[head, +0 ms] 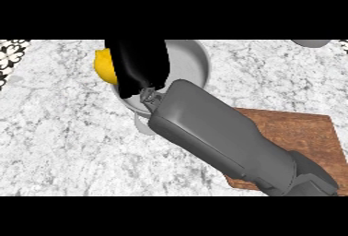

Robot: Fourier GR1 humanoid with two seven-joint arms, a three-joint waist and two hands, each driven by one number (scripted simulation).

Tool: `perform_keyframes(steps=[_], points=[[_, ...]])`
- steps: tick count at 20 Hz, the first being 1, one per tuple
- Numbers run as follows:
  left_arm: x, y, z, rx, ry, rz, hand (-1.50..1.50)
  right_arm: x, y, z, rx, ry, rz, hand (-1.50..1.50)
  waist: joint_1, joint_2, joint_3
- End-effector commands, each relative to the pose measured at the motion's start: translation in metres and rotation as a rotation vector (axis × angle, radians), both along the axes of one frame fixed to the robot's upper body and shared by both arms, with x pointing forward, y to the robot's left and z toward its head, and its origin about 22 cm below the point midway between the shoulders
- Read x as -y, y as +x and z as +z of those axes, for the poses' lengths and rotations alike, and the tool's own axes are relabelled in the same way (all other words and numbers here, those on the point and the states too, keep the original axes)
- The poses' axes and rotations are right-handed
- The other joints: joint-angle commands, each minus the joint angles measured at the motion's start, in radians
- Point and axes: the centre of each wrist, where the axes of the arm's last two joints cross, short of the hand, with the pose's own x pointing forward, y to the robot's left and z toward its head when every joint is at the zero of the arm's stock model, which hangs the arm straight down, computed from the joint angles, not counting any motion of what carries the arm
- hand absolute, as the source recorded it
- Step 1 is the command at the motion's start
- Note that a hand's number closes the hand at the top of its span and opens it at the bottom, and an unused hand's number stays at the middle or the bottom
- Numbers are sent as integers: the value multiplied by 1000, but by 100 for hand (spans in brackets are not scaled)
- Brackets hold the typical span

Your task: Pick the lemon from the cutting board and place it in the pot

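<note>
Looking down on the marble worktop (61, 138), the biggest thing I have is that pale, veined surface. Next comes my right forearm (217, 133), a grey block running diagonally from the lower right up toward the middle. Under it lies the wooden cutting board (299, 129), with nothing left on the part I can see. The grey pot (194, 57) sits at top centre, its handle (I think) poking out below, beside the wrist. The right hand (139, 62) hangs black over the pot's left half, and the lemon (104, 67) shows as a yellow bulge at the hand's left edge, right at the pot's left rim. The fingers look curled round the fruit, though the hand hides most of it. I judge the lemon needs to come slightly right, toward the pot's middle, before I let go; I cannot tell its long axis. My left hand is out of view. A grey object (311, 43) clips the top right corner. No labels or writing anywhere.
</note>
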Motion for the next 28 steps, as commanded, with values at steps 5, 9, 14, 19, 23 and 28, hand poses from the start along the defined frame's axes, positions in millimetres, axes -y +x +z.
perform_keyframes(steps=[5,9,14,19,23,28], points=[[13,81,51,434,-5,-95,0,12,35,-28,-68,-23,-21,150,9,10,0],[17,87,54,439,-25,-113,0,20,47,-32,-148,41,-34,-150,21,10,1],[24,92,54,452,-23,-116,0,28,57,-34,-170,127,14,-150,21,12,3],[28,93,55,456,-24,-125,0,33,63,-31,-119,232,48,-150,31,14,6],[22,87,53,447,-23,-121,0,41,64,-10,-14,501,73,-150,37,4,9],[26,92,51,455,-33,-111,0,51,69,-4,-46,661,95,-150,30,1,7]])
